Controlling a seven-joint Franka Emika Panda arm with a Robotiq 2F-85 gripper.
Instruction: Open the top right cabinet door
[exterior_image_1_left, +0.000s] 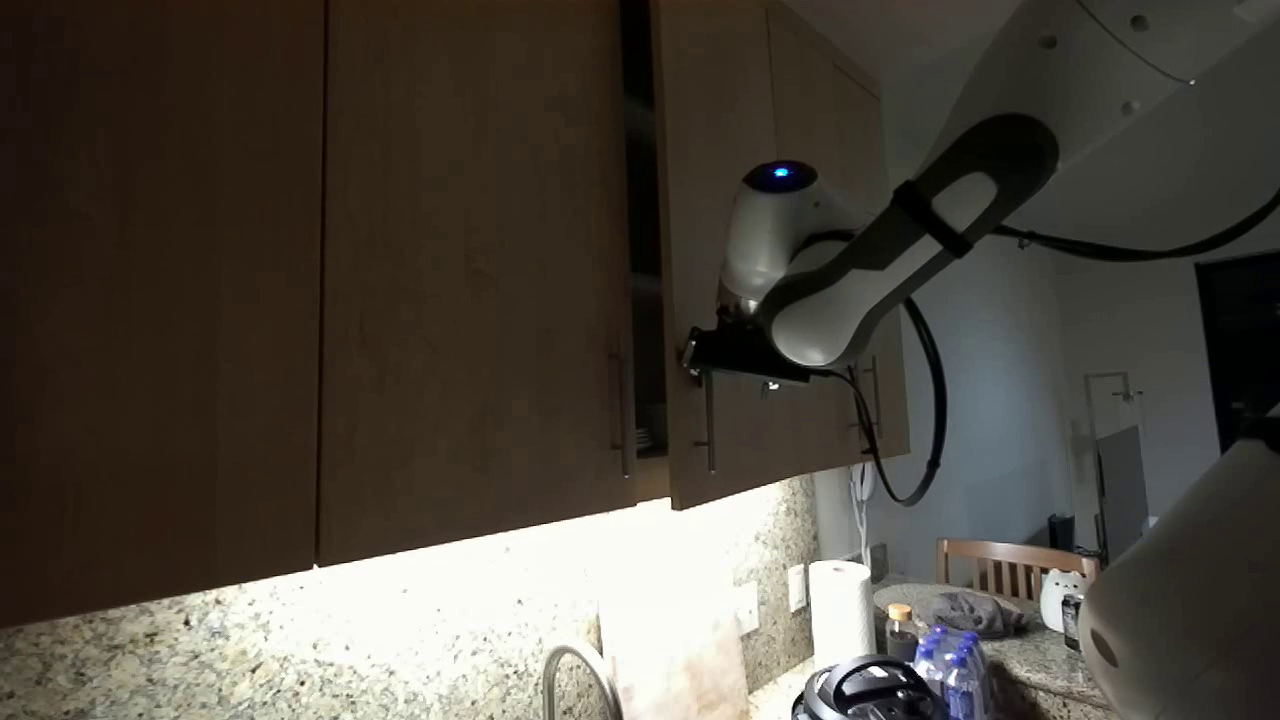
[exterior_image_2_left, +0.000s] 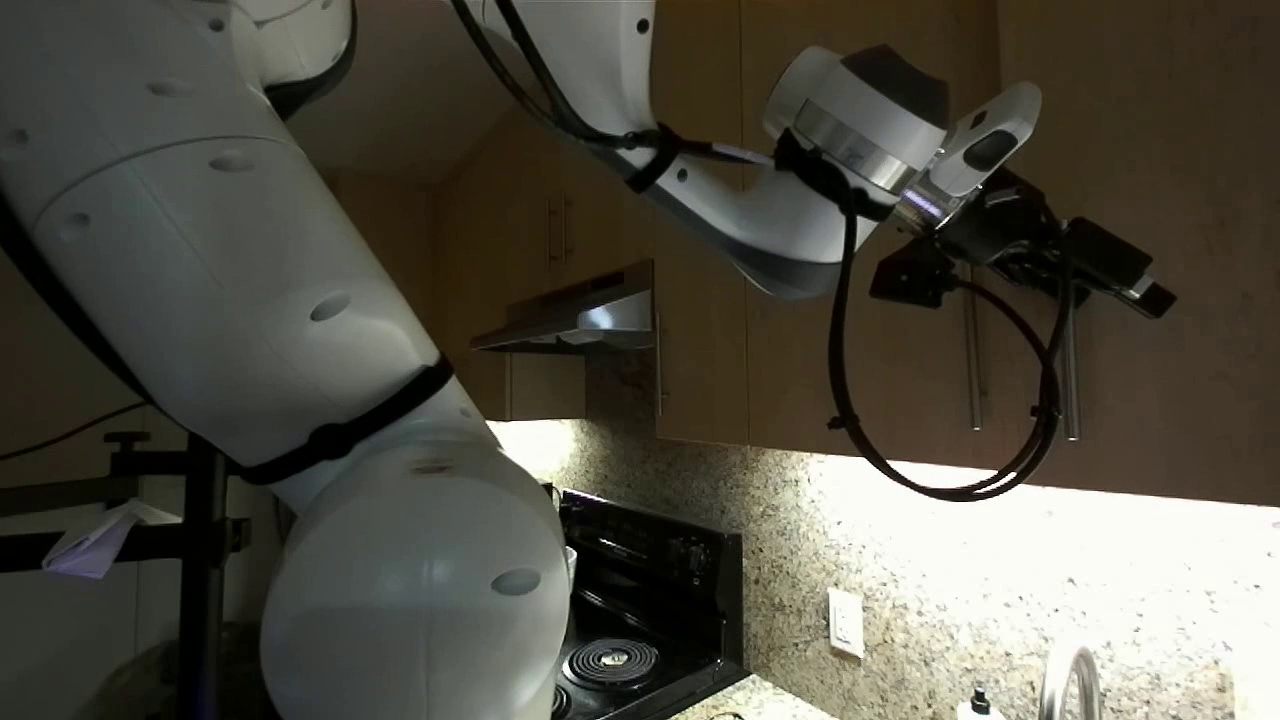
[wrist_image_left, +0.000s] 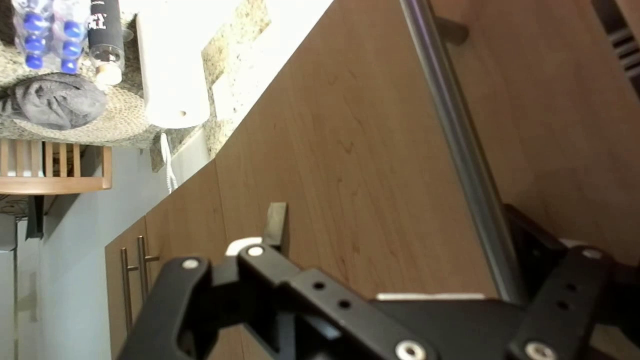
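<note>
Finding the top right cabinet door (wrist_image_left: 345, 125) ajar at the gripper (wrist_image_left: 402, 225)

Can see fingers (wrist_image_left: 277, 220) spread wide, with the slim metal handle (wrist_image_left: 455, 125) between, just beside one; cannot tell whether touching. In an exterior view, can make out a dark gap (exterior_image_1_left: 643, 200) beside the gripper, and stacked dishes (exterior_image_1_left: 643, 438) lower down. Farther below, can spot a faucet (exterior_image_1_left: 574, 650) and paper towel roll (exterior_image_1_left: 842, 610).

The speckled counter (exterior_image_1_left: 1035, 657) bears a paper towel roll (exterior_image_1_left: 840, 612), blue-capped bottles (exterior_image_1_left: 955, 672), a dark bottle (exterior_image_1_left: 901, 638) and a mat (wrist_image_left: 126, 109).
</note>
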